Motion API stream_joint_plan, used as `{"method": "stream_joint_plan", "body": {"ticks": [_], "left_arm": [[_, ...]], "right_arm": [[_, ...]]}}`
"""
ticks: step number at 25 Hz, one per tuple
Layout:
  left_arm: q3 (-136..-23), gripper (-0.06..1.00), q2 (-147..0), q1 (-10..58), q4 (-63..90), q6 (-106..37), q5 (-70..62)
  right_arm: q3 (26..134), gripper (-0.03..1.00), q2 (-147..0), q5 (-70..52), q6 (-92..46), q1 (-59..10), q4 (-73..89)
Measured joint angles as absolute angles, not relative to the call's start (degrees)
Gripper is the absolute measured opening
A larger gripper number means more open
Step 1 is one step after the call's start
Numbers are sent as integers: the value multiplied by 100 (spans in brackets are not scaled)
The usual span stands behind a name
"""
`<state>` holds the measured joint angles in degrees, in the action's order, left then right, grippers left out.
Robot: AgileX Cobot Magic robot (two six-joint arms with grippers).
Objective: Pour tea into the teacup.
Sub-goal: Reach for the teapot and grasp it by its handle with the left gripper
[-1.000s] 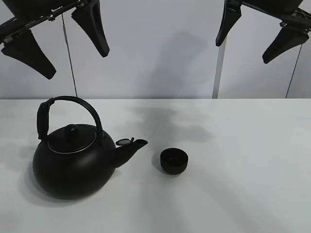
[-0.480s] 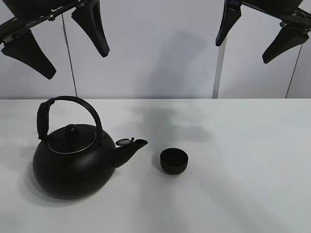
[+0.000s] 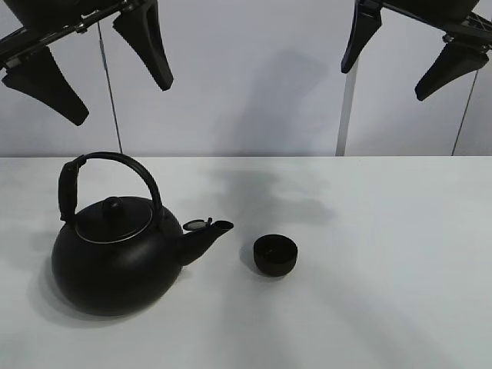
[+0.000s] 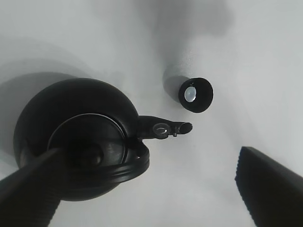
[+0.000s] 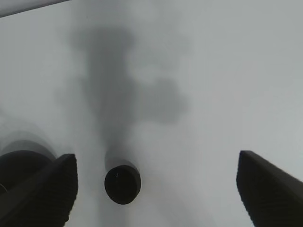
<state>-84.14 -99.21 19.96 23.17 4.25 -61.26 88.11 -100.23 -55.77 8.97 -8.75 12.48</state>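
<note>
Two black things sit on the white table, and that's pretty much the whole scene: a big round kettle and a tiny teacup. The teacup stands upright near the middle of the table in the high view. It's just beside the tip of the kettle's spout but not touching it, with a small strip of bare table between them. The spout points just past its near side. There's a bright glint on the teacup's glossy inside in the left wrist view, but honestly I can't tell if anything's in there.

The kettle has its lid on, knob and all, and its arched handle stands up over the top.

The left gripper hangs high up over the kettle side, jaws spread wide, nothing in them. Its wrist view looks straight down at both the kettle and the teacup between its fingers. The right gripper is also way up, well off the table, jaws wide apart and empty. Its wrist view has the teacup between the fingers, with just the kettle's edge peeking in by one of them. Soft arm shadows fall across the table behind the teacup.
</note>
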Motion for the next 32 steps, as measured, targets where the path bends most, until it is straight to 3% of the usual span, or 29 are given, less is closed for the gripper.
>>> {"method": "stream_joint_plan", "body": {"ticks": [32], "left_arm": [[-8414,70,-9921,1996,2317,425,-6126]], "right_arm": [[8811,63,-10023,-5563,897,-875,1248]]}}
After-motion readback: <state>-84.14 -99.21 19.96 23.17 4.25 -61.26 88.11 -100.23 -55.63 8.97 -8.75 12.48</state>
